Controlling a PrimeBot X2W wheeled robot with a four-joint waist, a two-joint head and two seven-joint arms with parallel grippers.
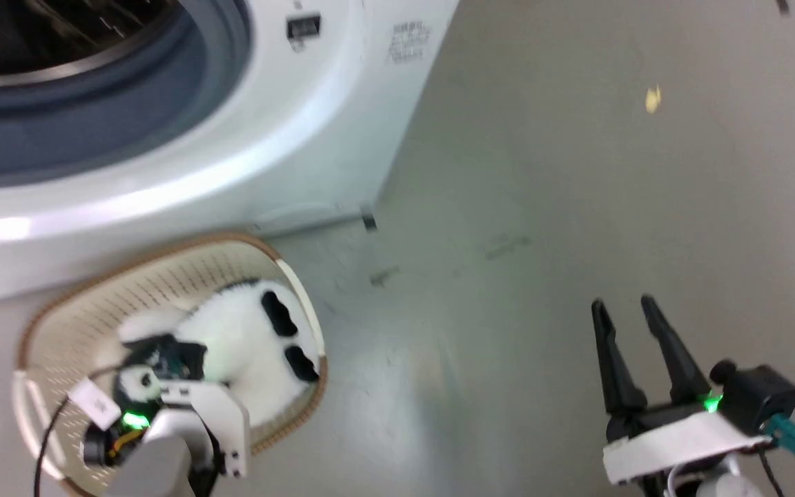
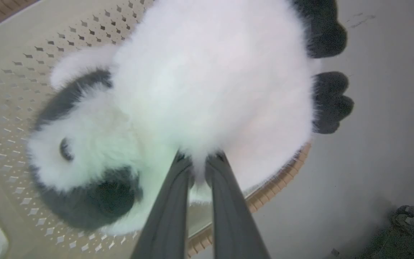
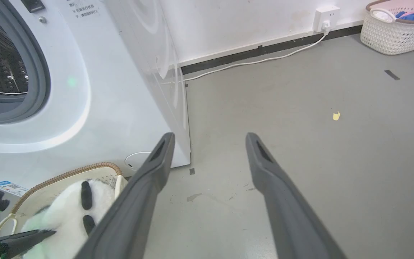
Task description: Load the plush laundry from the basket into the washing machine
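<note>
The plush laundry (image 1: 232, 338), a fluffy white toy with black patches, lies in the cream basket (image 1: 94, 304) in front of the washing machine (image 1: 183, 166). In the left wrist view my left gripper (image 2: 199, 160) is shut on the white fur of the plush laundry (image 2: 210, 79), its tips sunk into the pile above the basket (image 2: 13, 90). My right gripper (image 1: 624, 307) hangs open over bare floor to the right. The right wrist view shows the right gripper (image 3: 210, 138) with nothing between its fingers, the plush laundry (image 3: 67, 212), the basket (image 3: 63, 176) and the washing machine (image 3: 84, 90) with its drum open.
Grey floor (image 1: 577, 172) spreads to the right of the machine, with a yellow scrap (image 1: 653, 99) on it. A second white basket (image 3: 394, 32) holding coloured clothes stands by the far wall, near a socket and a white cable (image 3: 264, 59).
</note>
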